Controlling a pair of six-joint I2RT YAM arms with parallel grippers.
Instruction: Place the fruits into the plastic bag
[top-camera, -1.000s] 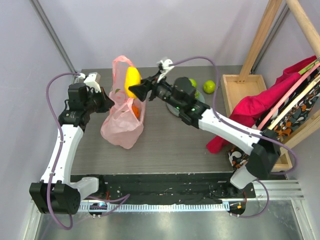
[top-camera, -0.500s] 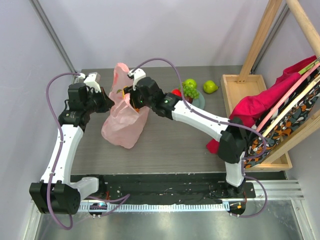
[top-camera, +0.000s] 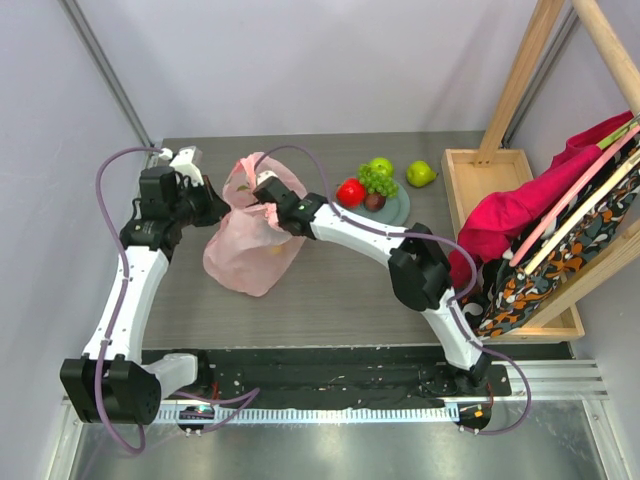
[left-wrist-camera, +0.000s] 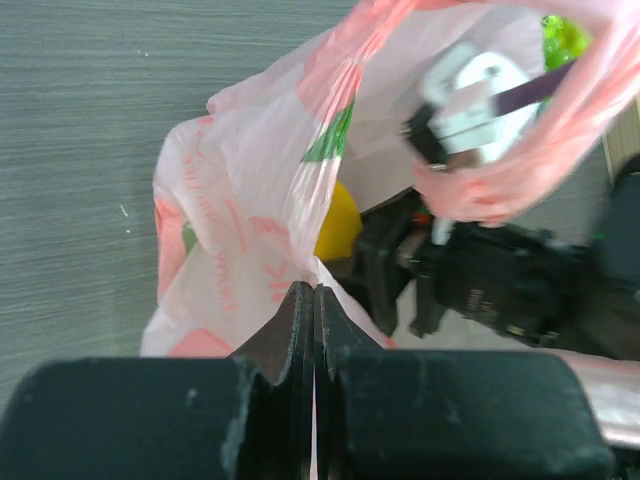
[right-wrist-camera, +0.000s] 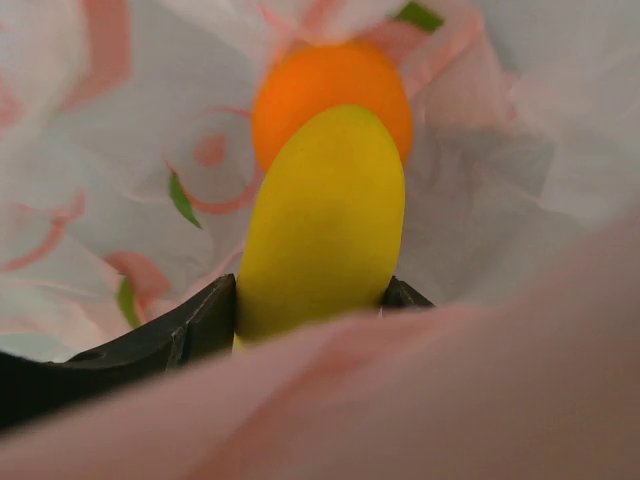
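Observation:
The pink plastic bag (top-camera: 245, 255) stands at the table's left, and my left gripper (top-camera: 213, 207) is shut on its rim (left-wrist-camera: 300, 262), holding the mouth up. My right gripper (top-camera: 264, 203) reaches down inside the bag. It is shut on a yellow mango (right-wrist-camera: 322, 220), whose sides sit between the black fingers (right-wrist-camera: 205, 318). An orange (right-wrist-camera: 330, 88) lies in the bag just beyond the mango. A red apple (top-camera: 350, 192), green grapes (top-camera: 378, 181), a green apple (top-camera: 381, 164) and a dark plum (top-camera: 374, 201) sit on the grey plate (top-camera: 399, 210). Another green fruit (top-camera: 421, 173) lies on the table beside it.
A wooden tray (top-camera: 484, 170) stands at the back right under a slanted wooden rack (top-camera: 600, 40). A red cloth (top-camera: 505, 215) and patterned cloths (top-camera: 530, 275) hang from the rack over the table's right edge. A fold of bag film (right-wrist-camera: 400, 400) covers the lower right wrist view.
My right arm has swung left and down, carrying the yellow mango from above the bag's mouth into the bag. The left gripper has kept its hold on the rim.

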